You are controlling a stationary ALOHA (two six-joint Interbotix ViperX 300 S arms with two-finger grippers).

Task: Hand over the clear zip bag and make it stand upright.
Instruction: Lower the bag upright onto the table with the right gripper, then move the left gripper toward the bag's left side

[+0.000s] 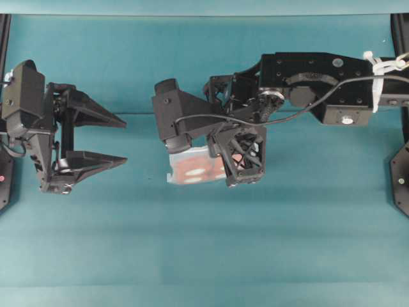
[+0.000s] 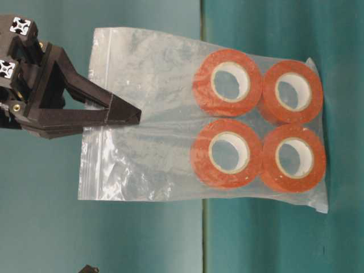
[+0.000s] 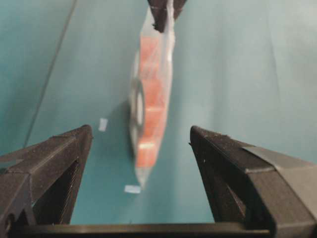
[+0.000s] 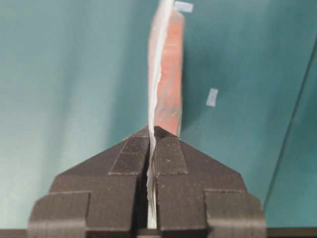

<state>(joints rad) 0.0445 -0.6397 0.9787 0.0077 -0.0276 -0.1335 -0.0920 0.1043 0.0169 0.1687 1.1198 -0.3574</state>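
Observation:
The clear zip bag (image 2: pixel 153 153) hangs by its zip edge from my right gripper (image 2: pixel 135 116), which is shut on it. The four orange rolls (image 2: pixel 227 82) lie at the bag's low end. From overhead the bag (image 1: pixel 192 169) shows under the right gripper (image 1: pixel 185 144) near the table's middle. In the right wrist view the pinched plastic (image 4: pixel 166 64) runs between the shut fingers of the gripper (image 4: pixel 151 131). My left gripper (image 1: pixel 124 141) is open and empty, to the left of the bag and apart from it. In the left wrist view the bag (image 3: pixel 148 99) stands edge-on beyond the open gripper (image 3: pixel 141 129).
Teal table surface (image 1: pixel 204 256) all around. Small white tape marks (image 3: pixel 132 189) lie on the table below the bag, and two show in the right wrist view (image 4: pixel 212 96). The right arm (image 1: pixel 319 83) reaches in from the right.

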